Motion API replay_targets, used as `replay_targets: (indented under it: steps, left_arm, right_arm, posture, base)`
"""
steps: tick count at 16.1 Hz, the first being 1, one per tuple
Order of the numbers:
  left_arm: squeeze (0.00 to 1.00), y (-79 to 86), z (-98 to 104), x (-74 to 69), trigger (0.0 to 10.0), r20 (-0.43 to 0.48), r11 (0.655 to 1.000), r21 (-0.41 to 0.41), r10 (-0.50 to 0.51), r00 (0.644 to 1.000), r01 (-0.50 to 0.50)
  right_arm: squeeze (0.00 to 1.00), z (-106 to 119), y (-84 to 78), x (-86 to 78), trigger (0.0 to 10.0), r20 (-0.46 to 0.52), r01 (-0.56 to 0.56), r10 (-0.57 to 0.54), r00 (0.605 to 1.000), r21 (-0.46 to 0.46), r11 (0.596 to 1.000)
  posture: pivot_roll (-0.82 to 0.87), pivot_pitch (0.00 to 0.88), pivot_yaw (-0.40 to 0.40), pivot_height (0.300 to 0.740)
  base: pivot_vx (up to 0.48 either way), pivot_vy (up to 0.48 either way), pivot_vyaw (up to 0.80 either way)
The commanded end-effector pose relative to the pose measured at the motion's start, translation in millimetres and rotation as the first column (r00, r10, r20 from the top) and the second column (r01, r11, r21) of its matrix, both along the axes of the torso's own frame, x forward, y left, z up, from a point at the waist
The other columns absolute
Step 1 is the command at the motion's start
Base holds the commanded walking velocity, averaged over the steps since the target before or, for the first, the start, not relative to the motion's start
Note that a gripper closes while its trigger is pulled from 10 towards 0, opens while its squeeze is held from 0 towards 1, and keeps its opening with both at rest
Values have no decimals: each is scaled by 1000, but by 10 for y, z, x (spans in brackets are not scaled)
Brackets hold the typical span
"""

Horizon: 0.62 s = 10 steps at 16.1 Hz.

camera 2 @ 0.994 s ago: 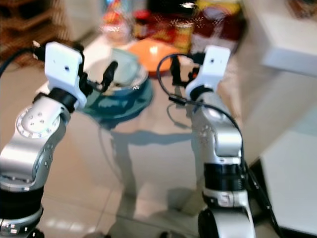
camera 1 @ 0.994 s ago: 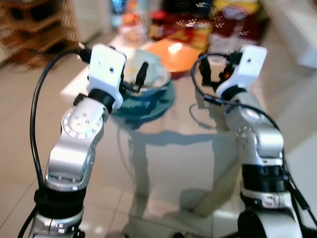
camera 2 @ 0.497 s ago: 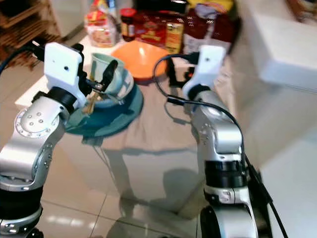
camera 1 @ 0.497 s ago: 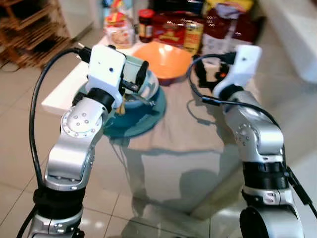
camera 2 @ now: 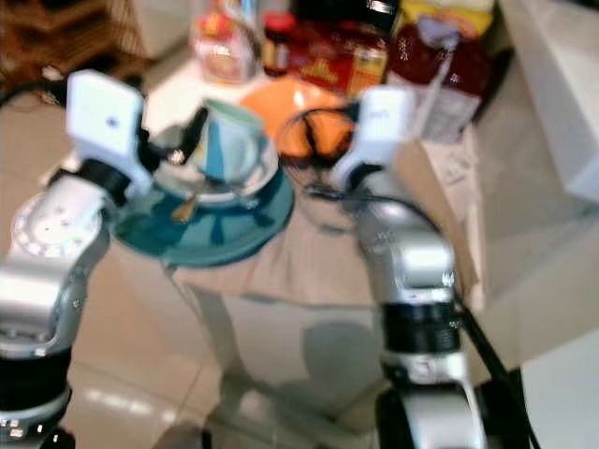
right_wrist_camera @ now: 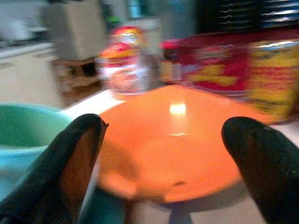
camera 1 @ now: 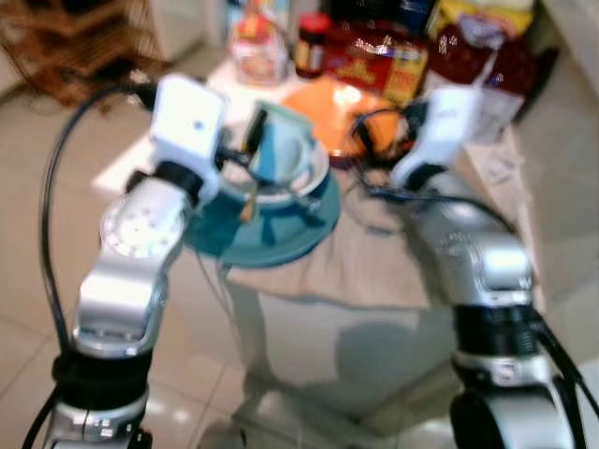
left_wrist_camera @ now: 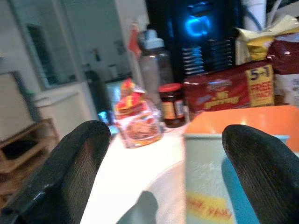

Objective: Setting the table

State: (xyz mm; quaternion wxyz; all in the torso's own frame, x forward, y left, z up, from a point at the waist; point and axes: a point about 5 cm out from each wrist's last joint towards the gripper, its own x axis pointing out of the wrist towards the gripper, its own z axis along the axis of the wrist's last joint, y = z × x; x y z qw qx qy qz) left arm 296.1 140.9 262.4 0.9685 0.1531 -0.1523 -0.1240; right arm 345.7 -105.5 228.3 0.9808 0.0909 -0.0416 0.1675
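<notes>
A pale green cup (camera 1: 285, 150) stands in a white bowl (camera 1: 281, 192), which rests on a larger teal plate (camera 1: 271, 229) on the white table (camera 1: 374, 271). A yellowish utensil (camera 1: 248, 201) lies on the dishes. My left gripper (camera 1: 253, 140) is open at the cup's left side; in the left wrist view the cup (left_wrist_camera: 210, 182) sits between the spread fingers (left_wrist_camera: 70, 172), close to one of them. An orange bowl (camera 1: 332, 98) lies behind. My right gripper (camera 1: 384, 136) is open, level with the orange bowl (right_wrist_camera: 173, 144), holding nothing.
Food packets (camera 1: 374, 61), a jar (camera 1: 312, 42), a wrapped bag (camera 1: 257, 42) and a red-and-yellow sack (camera 1: 477, 47) crowd the table's far side. A wooden shelf (camera 1: 65, 47) stands at the far left. Tiled floor (camera 1: 28, 281) lies below the table's near edge.
The whole picture has shifted and blurred, so the camera has moved. Both raised grippers stay by the stacked dishes and the orange bowl; the cup now shows to the right of my left finger.
</notes>
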Motion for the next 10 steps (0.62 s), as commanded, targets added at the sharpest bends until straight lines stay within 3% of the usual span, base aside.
replay_targets:
  steps: [1, 10]
  left_arm:
    - [0, -67, 24, -25, 10000, 14, 1000, 9, -25, 1000, 25]
    - [0, -86, 6, -48, 10000, 3, 999, 22, -39, 999, 39]
  right_arm:
    - [0, -1, -125, 10, 10000, -5, 35, -35, 999, 2, 999]
    - [0, -58, -124, 58, 10000, -35, 46, -46, 998, -5, 999]
  posture:
    - [117, 42, -78, 740]
    - [121, 32, -80, 740]
  base:
    - [0, 0, 0]
    - [0, 0, 0]
